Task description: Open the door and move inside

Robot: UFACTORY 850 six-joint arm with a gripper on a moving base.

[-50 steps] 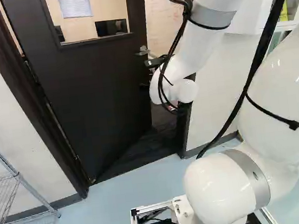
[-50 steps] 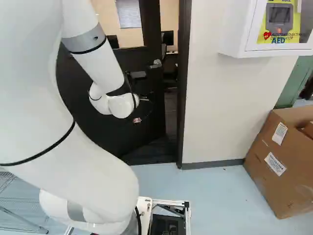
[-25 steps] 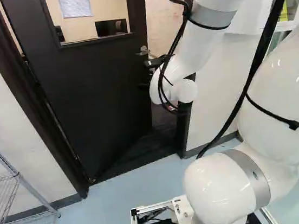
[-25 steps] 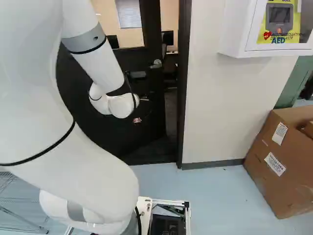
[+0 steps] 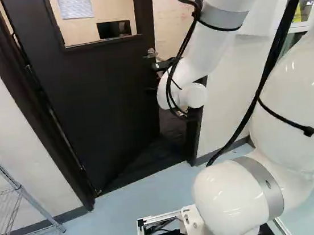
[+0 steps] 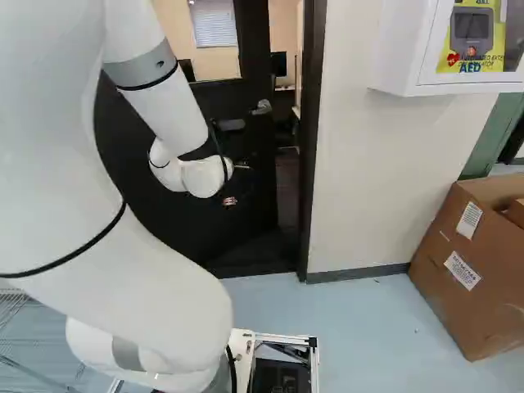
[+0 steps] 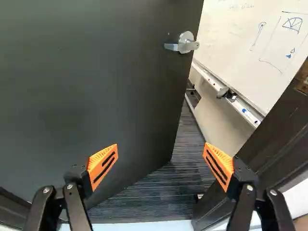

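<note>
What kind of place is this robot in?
Probably an office or lab building: a dark door with a silver lever handle, a wall-mounted white AED cabinet, and a white whiteboard with blue drawings beyond.

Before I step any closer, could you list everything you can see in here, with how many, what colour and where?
Door: one, black, partly open ahead
Lever handle: one, silver, near the door's free edge
Door frame: one, dark brown, around the doorway
Whiteboard: one, white, beyond the door
Screens: at least two, dark, in the room beyond
Window blind: one, pale, beyond the door's window
Wire shelf: one, grey, left of the left base view
Wall cabinet: one, white, right of the doorway
Large box: one, brown, below the cabinet
Floor: one, light blue, before the doorway
Arm: one, white, reaching doorward
Gripper: one, black, orange pads, open
</note>
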